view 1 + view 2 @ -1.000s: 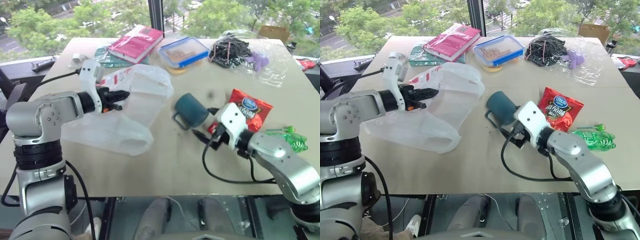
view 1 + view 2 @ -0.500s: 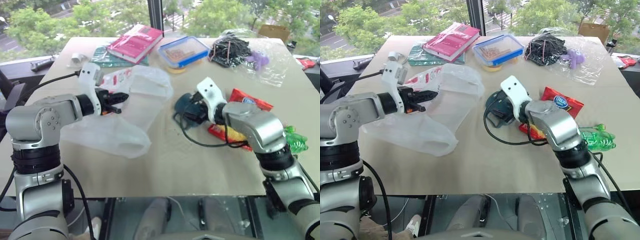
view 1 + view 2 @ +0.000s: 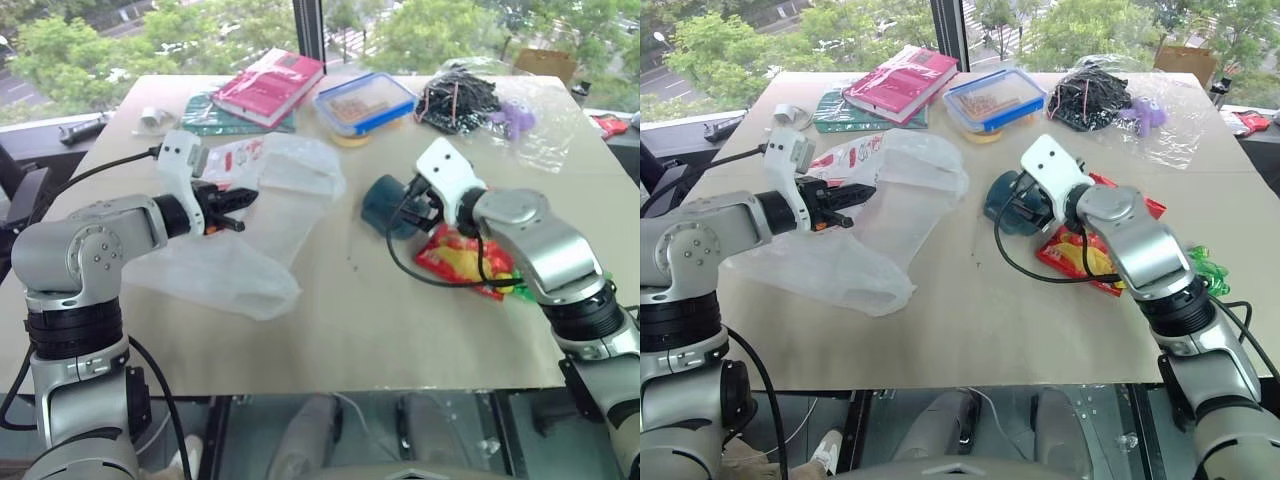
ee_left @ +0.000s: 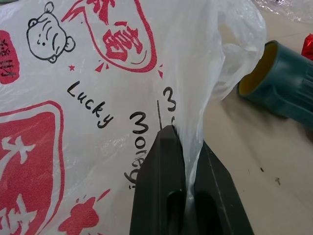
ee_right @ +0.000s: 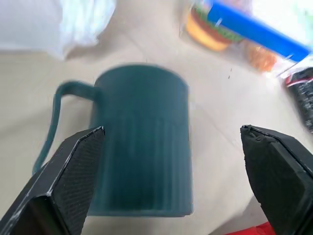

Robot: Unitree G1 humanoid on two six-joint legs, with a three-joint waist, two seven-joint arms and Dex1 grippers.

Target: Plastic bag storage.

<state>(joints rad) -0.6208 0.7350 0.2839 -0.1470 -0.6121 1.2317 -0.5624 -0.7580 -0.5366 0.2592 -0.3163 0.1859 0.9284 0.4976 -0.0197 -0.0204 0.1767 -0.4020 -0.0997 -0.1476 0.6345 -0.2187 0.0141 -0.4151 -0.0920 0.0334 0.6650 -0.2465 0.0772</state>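
Note:
The plastic bag (image 3: 262,215), thin and white with red printing, lies spread over the table's left half. My left gripper (image 3: 236,199) is shut on a fold of the plastic bag (image 4: 73,98), and the film runs up between its fingers (image 4: 164,161). A dark teal mug (image 3: 384,205) lies on its side at mid-table. My right gripper (image 5: 172,129) is open just over the mug (image 5: 142,147), one finger on either side of it, not touching. In the left eye view the right gripper (image 3: 414,203) sits at the mug's right end.
A red snack bag (image 3: 465,262) lies under my right forearm, with a green bottle (image 3: 1208,270) beside it. At the back are a red book (image 3: 270,84), a blue-lidded food box (image 3: 366,103) and a clear bag of black clips (image 3: 478,100). A white roll (image 3: 155,118) sits back left.
My right arm has moved a short way level at the mug, its gripper still open. The left gripper has stayed in place, still shut on the bag.

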